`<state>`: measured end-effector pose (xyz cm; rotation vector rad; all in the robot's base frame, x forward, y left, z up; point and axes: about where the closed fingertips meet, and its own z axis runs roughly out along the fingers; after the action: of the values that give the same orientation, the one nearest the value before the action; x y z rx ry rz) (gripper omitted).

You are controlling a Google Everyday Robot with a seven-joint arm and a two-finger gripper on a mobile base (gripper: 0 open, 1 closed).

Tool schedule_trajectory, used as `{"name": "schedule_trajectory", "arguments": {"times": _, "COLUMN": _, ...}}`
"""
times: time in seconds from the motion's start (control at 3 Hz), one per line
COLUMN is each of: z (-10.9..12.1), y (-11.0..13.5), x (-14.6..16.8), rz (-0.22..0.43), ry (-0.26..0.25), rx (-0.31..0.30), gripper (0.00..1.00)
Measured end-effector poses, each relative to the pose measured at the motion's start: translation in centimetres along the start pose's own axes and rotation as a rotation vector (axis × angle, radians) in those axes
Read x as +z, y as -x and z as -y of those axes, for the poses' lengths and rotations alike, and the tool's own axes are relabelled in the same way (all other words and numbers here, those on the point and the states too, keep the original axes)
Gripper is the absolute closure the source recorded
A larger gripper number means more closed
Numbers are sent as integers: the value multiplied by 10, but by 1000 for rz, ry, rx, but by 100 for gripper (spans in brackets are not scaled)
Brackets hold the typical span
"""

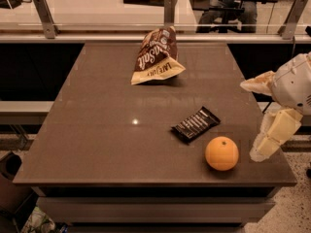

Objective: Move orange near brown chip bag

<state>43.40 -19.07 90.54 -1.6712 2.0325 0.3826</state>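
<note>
The orange [221, 153] sits on the brown table [97, 130] near its front right corner. The brown chip bag [156, 56] lies at the back middle of the table, with its cream-yellow end toward the front. My gripper [250, 120] hangs at the table's right edge, just right of the orange and slightly above it. It is open and empty, with one finger [257, 83] up and the other finger [273, 134] lower, not touching the orange.
A flat black wrapped bar [195, 124] lies just up and left of the orange. A glass rail with metal posts [169, 9] runs along the table's back edge. The floor drops away at the front and right.
</note>
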Motion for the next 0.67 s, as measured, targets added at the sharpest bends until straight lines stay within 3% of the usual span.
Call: {"name": "schedule_trajectory", "arguments": {"times": 0.67, "z": -15, "y": -9, "x": 24, "rz": 179, "ry": 78, "rx": -31, "gripper": 0}}
